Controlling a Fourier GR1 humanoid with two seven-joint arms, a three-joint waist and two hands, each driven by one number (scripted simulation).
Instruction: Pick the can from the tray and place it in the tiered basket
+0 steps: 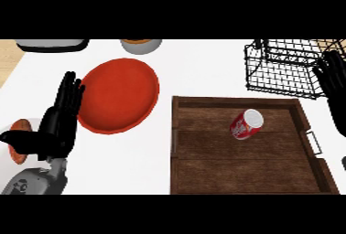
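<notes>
- Since the can sits untouched in the tray, the step now looks like reaching for it and picking it up.
- To do this well, the right hand should come in over the tray's right wall and go down beside the can, with fingers on one side and thumb on the other.
- It should miss the tray's wall and handle on the way.
- The can stands upright, so it may tip over if it gets bumped.
- The right hand is at the right edge, up by the tiered basket. Its fingers look straight and it holds nothing.
- The can is red with a white top. It sits in the far part of the tray, a bit right of the middle.
- It is left of the right hand, nearer the robot and well apart from it.
- The left hand rests open at the left, fingers up, beside the red plate.
- The basket is just past the tray's far right corner, so lifting the can there should be a short trip.
</notes>
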